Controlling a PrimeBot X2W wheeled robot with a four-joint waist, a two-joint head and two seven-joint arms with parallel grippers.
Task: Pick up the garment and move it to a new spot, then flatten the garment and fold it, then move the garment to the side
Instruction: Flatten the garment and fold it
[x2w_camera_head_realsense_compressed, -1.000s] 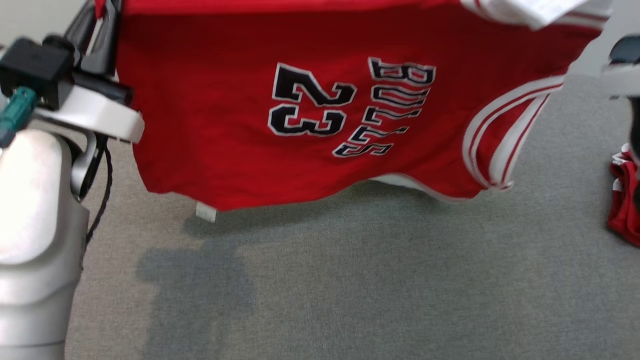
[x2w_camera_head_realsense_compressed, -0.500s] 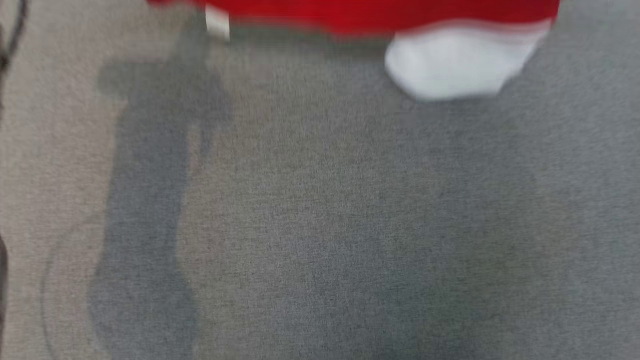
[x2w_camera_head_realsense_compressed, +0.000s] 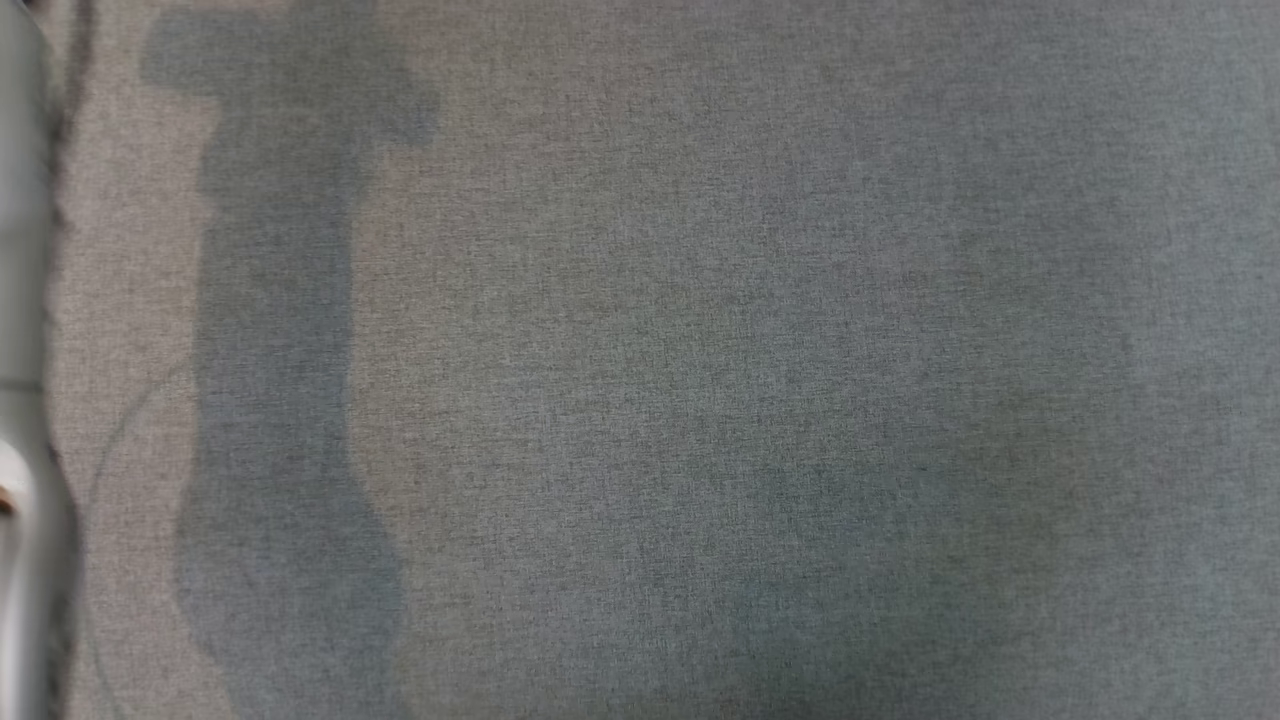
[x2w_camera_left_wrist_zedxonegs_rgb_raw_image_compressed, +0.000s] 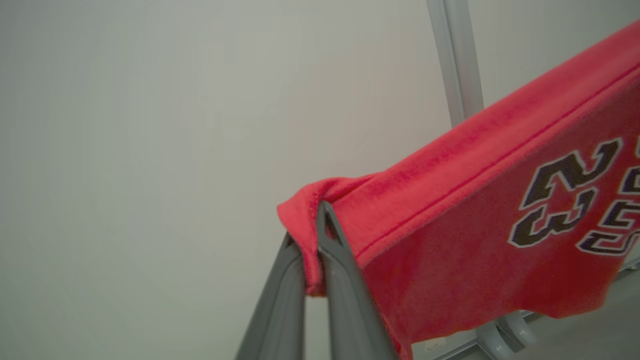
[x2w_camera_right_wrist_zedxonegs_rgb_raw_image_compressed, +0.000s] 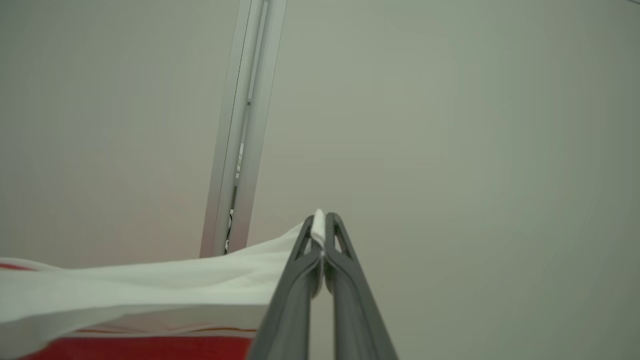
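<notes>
Pale wall (x2w_camera_left_wrist_zedxonegs_rgb_raw_image_compressed: 150, 125) is the bkgd in both wrist views. The head view looks down on a grey fabric surface (x2w_camera_head_realsense_compressed: 700, 400) w/ a tall dark shadow (x2w_camera_head_realsense_compressed: 280, 400) on its left part. The garment (x2w_camera_left_wrist_zedxonegs_rgb_raw_image_compressed: 475, 260), a red jersey, is held up at 2 ends & stretched between the arms. In the left wrist view it runs off to the right. In the right wrist view its white trim & a red strip run to the left. A grey metal post (x2w_camera_right_wrist_zedxonegs_rgb_raw_image_compressed: 242, 125) stands against the far wall beyond it. A pale forearm (x2w_camera_head_realsense_compressed: 18, 520) sits at the head view's left edge. Left fingers (x2w_camera_left_wrist_zedxonegs_rgb_raw_image_compressed: 322, 235) are narrow, pinched on a bunched red corner. Right fingers (x2w_camera_right_wrist_zedxonegs_rgb_raw_image_compressed: 332, 235) are pressed together on a thin white edge that pokes out at their tips. A black "23" (x2w_camera_left_wrist_zedxonegs_rgb_raw_image_compressed: 565, 200) w/ white outline shows on the red cloth.
</notes>
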